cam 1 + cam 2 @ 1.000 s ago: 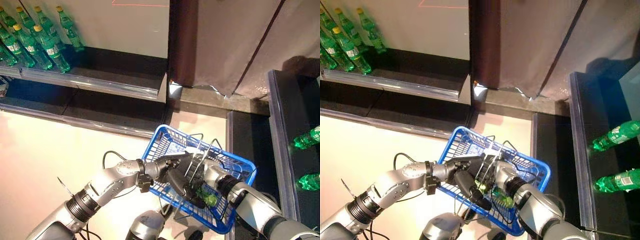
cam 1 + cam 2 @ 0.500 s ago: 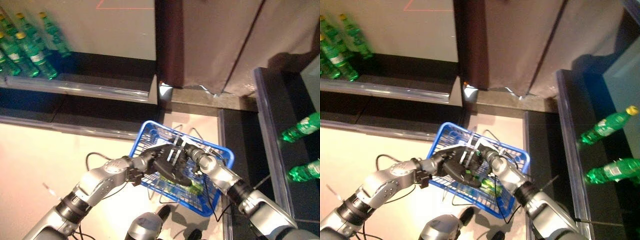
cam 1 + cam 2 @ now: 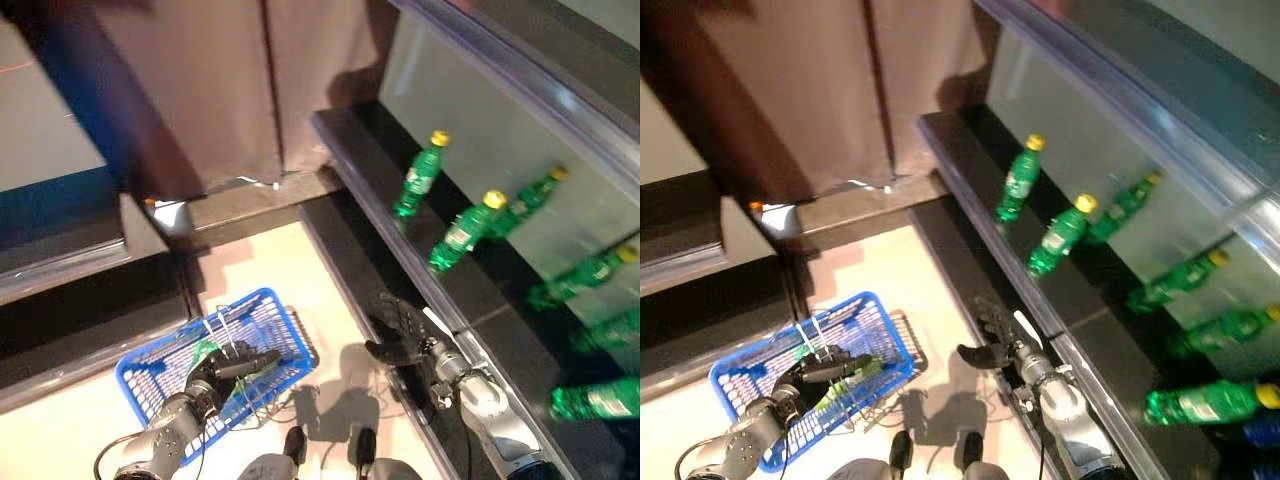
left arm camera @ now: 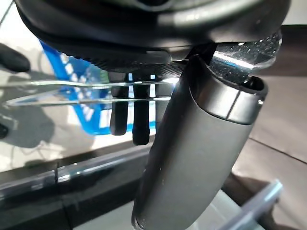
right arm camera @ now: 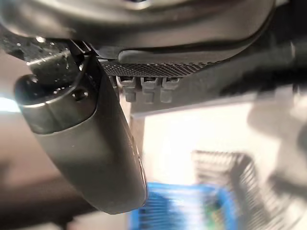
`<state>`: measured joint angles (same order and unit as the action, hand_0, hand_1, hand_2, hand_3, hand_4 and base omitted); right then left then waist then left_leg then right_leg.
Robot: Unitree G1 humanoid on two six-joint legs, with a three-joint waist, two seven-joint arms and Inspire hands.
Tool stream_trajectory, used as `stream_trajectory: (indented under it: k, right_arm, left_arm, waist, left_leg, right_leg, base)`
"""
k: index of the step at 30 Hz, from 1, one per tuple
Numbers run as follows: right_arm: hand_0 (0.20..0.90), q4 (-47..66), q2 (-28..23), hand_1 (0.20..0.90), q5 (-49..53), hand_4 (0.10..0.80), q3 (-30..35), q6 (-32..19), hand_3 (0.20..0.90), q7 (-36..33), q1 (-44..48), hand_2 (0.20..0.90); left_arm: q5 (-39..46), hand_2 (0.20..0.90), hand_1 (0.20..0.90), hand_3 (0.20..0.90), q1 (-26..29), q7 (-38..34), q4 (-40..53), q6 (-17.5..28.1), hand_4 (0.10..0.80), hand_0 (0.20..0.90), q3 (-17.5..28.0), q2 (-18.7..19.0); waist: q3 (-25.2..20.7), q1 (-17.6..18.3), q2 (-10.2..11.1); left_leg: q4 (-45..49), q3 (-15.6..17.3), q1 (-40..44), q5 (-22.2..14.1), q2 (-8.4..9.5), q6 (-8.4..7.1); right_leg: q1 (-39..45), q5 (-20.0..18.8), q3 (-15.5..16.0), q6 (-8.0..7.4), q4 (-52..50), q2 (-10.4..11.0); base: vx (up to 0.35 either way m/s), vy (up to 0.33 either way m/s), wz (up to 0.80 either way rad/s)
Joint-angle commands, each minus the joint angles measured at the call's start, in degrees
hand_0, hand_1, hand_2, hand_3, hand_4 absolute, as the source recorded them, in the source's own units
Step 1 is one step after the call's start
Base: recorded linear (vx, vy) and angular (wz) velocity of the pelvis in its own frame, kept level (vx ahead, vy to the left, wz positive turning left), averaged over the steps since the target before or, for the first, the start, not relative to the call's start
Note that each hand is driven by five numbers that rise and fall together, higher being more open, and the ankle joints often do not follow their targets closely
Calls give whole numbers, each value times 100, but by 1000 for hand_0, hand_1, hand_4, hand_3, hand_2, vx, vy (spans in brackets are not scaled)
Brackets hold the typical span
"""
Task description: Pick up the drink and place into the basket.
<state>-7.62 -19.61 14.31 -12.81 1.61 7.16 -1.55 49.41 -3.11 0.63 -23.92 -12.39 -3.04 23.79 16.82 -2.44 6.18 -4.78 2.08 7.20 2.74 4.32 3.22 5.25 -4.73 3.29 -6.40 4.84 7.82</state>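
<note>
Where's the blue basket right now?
In the left eye view the blue basket hangs at lower left, over the pale floor, its wire handles gripped by the left hand; the right hand is apart, by the shelf edge.

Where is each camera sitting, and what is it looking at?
Left eye view: on the head, looking down at the blue basket, the left hand on its wire handles, the open right hand and bottles on a shelf.
Right eye view: beside it, same scene, slightly shifted.
Left wrist view: on the left wrist, looking past its thumb at the handles and basket.
Right wrist view: on the right wrist, looking past its thumb at the floor and basket.
All four views share the basket.
</note>
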Motion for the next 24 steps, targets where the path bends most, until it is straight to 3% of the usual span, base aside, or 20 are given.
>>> stream_trajectory:
  k: [1,9,17,24]
  right_arm:
    - [900,221,-139,900,1015,800,-52,-969,900,402,-23,900]
    - [900,-166,394,900,2549,800,256,-1017,900,891,-292,900]
    - [900,-168,324,900,2556,800,393,-1225,900,849,-556,900]
    - [900,-323,275,900,2361,800,278,-1060,900,652,-584,900]
  left_arm:
    - [785,300,300,200,857,527,813,1789,100,300,169,-564]
    - [1971,300,300,200,600,615,7,2232,100,300,470,-1079]
    - [2189,300,300,200,181,640,-180,2253,100,300,527,-1144]
    - [2268,300,300,200,135,594,-180,2452,100,300,571,-1114]
  waist:
    - [-1354,200,-554]
    - [-1341,463,-484]
    - [-1313,574,-420]
    - [-1318,592,-402]
  left_leg:
    - [359,341,101,-804,29,-209]
    - [522,663,86,-959,-1,-176]
    - [642,874,65,-1036,-50,-162]
    - [669,776,74,-1029,-121,-185]
  right_leg:
    - [-67,113,192,-173,16,-149]
    - [-143,133,-148,-90,16,-278]
    - [-180,123,-373,-12,16,-416]
    - [-91,170,-424,99,16,-535]
  base:
    - [-25,-20,-41]
    - [-20,-36,-46]
    - [8,-58,-30]
    - [59,-118,-11]
